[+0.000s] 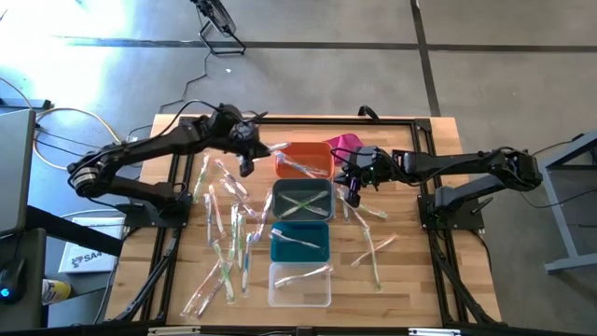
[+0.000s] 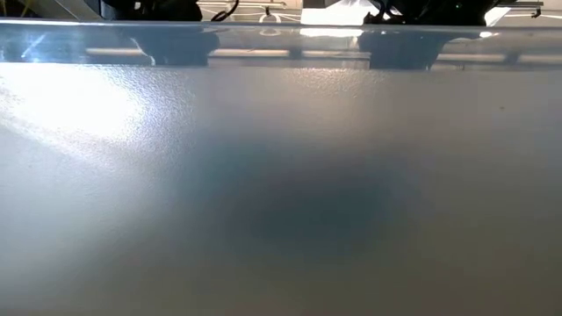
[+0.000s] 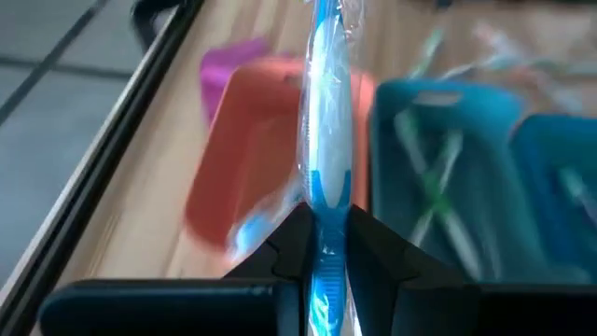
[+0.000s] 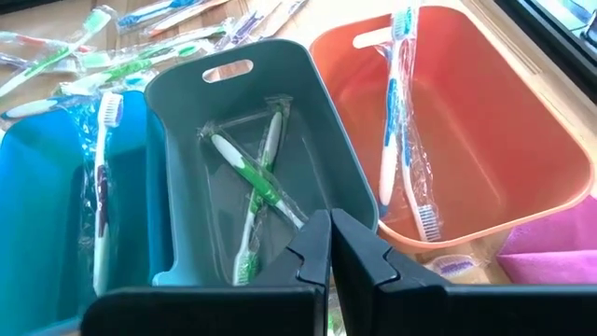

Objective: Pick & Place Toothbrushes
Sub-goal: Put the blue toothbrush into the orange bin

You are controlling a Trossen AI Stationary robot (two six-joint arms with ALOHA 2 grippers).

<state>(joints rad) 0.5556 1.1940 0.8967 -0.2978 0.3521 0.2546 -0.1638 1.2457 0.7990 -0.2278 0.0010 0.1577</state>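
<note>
My left gripper (image 1: 246, 161) hangs just left of the orange bin (image 1: 303, 159), shut on a blue toothbrush (image 3: 326, 112) in a clear wrapper. The orange bin (image 3: 247, 159) lies just beyond the brush in the left wrist view. My right gripper (image 4: 331, 245) is shut and empty; it hovers over the near rim of the grey bin (image 4: 252, 140), in which two green toothbrushes (image 4: 254, 191) lie crossed. A toothbrush (image 4: 396, 112) leans against the orange bin's wall. Many wrapped toothbrushes (image 1: 224, 233) lie loose on the wooden table. My left gripper pinches the blue toothbrush's handle (image 3: 326, 201) between its two fingers. The brush runs along the fingers and sticks out ahead of them toward the orange bin. It is lifted clear of the table, and its wrapper stands out around it.
Four bins stand in a row down the table's middle: orange, grey, teal (image 1: 300, 241) and clear (image 1: 300, 283). A magenta cloth lump (image 1: 343, 142) sits beside the orange bin. A few more toothbrushes (image 1: 368, 247) lie right of the bins. A glossy surface fills the low view.
</note>
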